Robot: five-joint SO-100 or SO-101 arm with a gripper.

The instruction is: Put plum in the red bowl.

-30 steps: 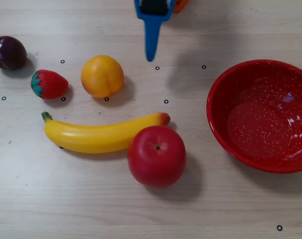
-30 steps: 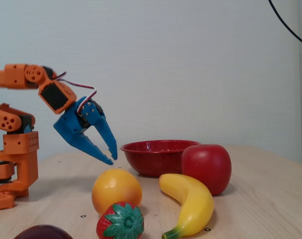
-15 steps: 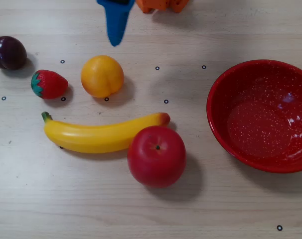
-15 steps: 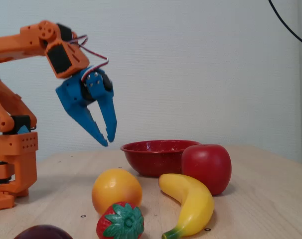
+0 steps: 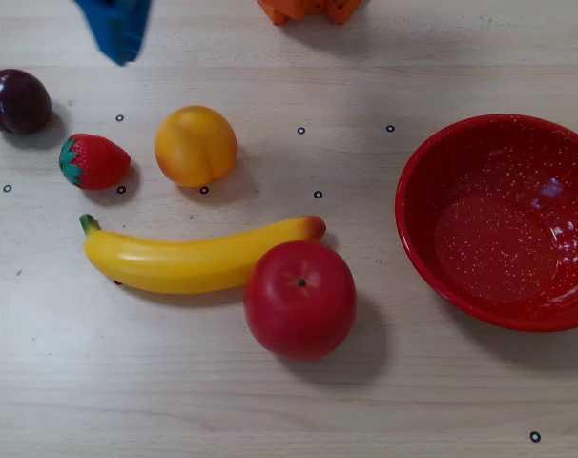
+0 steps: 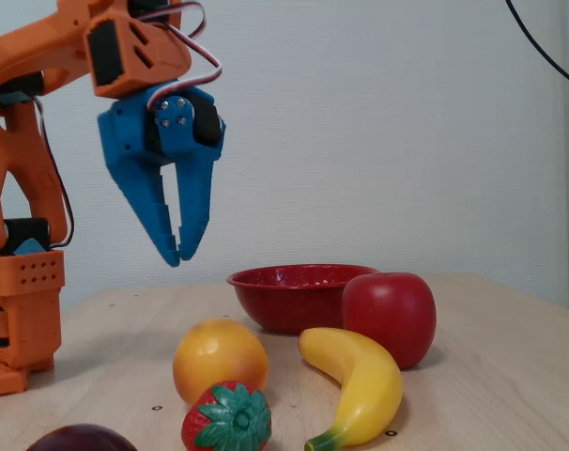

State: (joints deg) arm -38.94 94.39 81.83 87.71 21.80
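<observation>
Overhead view: only the blue tip of the gripper [image 5: 120,43] poked in at the top edge, so finger state couldn't be read here. The plum [image 5: 15,100] sat on the table [image 5: 270,410] at the far left edge, below and left of the fingertips, not touching them. The strawberry [image 5: 94,161] lay just beside the plum, down and to its right, almost straight below the fingers in frame. The orange [image 5: 196,145] was right of the strawberry, close but apart. The banana [image 5: 194,258] lay lower, its right end touching or overlapped by the apple [image 5: 299,299] — couldn't tell which. The red bowl [image 5: 432,250] was far to the right of the fingers, well apart from the plum, with nothing inside it.

Fixed view: the gripper [image 6: 176,257] hung in the air well above the table [image 6: 510,376], pointing down. Fingers were clenched tip to tip, with only a thin slit higher up, and gripped nothing. The plum [image 6: 81,439] showed only as a dark sliver at the bottom edge, below and slightly left of the fingertips. The strawberry [image 6: 226,416] and orange [image 6: 220,360] sat below the fingers, slightly right. The red bowl [image 6: 284,297] was right of the fingertips and further back — partly hidden by the apple [image 6: 389,317], with the banana [image 6: 357,379] in front.
</observation>
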